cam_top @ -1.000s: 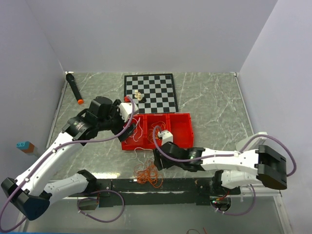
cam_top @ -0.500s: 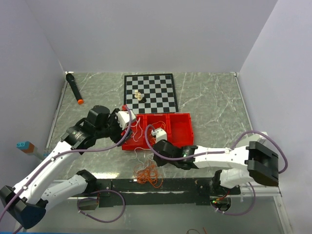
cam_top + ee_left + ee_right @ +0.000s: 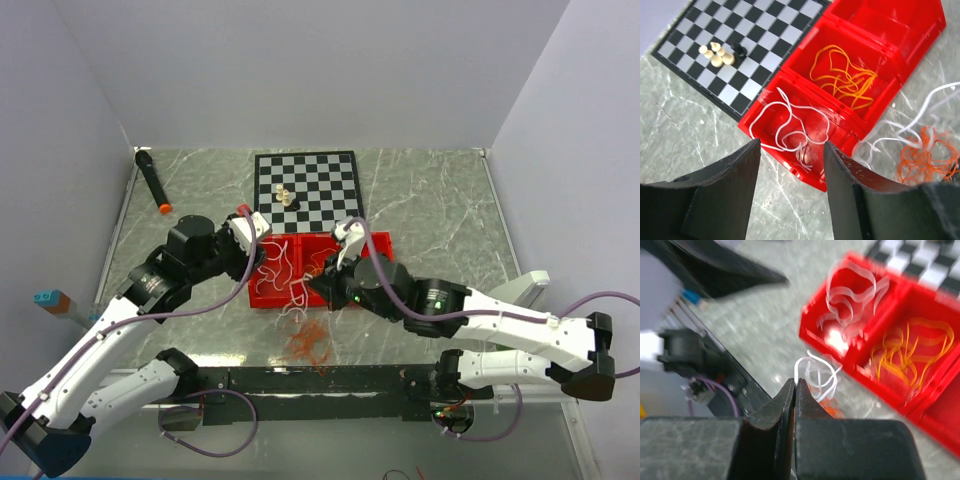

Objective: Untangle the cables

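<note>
Top external view: the left end effector (image 3: 262, 233) hangs over the left end of a red three-compartment tray (image 3: 925, 22) on the green marbled desk (image 3: 440, 210). The tray sits just in front of a chessboard (image 3: 320, 180).

Left wrist view shows the left end effector's jaws apart with nothing between them, poised above the tray's end compartment, where a coiled white cable (image 3: 792, 122) lies. A yellow-orange cable (image 3: 842, 75) lies in the middle compartment. On the desk just beside the tray's near wall sits a red-orange cable tangle (image 3: 925, 155), with white strands running beside it.

The right end effector (image 3: 794, 386) is closed, its black fingers pressed together with a loose white cable (image 3: 797, 370) pinched at the tips. The cable loops out from there above the red-orange tangle. From above, that strand hangs from the right end effector toward the tangle near the desk's front edge.

A few pale chess pieces (image 3: 715, 52) and a dark chess piece (image 3: 740, 50) stand on the board. A black marker with an orange tip (image 3: 152, 182) lies well apart at the far left.
</note>
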`<state>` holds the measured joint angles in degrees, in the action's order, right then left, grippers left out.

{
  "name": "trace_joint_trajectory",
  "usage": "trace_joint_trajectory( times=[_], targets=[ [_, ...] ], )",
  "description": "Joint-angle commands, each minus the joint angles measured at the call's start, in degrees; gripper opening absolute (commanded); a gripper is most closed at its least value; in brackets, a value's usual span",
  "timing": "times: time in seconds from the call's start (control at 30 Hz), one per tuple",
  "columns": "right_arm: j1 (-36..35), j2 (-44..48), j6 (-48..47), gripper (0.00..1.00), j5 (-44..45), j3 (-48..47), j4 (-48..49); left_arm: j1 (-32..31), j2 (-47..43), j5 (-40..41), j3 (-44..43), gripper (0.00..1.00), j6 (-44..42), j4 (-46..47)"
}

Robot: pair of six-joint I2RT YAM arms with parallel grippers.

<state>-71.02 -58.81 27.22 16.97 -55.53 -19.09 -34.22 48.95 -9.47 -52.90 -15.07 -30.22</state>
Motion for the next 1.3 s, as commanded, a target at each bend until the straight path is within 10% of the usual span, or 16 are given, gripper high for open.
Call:
trace_joint_trajectory(
  times=[0.0, 0.4, 0.83, 1.27],
  targets=[
    [-0.4, 0.8, -6.2, 0.00, 1.9, -8.4, -2.3, 0.1, -1.6, 2.1, 0.3, 0.58, 2.3, 3.7],
    [-0.4, 0.3, -10.1, 0.00, -1.8, -19.3, -2.6, 0.1, -5.5, -13.3, -1.6, 0.99, 2.3, 3.4],
    [-1.0, -2.2, -8.1, 0.00, -5.8, -18.9, -0.2, 0.1, -5.3, -35.7, -1.0, 0.97, 7.9, 13.5],
    [-1.7, -4.0, -7.2, 0.00, -10.9, -20.0, 4.0, -0.1, -1.8, -37.0, 1.5, 0.96, 4.7, 17.6]
  ],
)
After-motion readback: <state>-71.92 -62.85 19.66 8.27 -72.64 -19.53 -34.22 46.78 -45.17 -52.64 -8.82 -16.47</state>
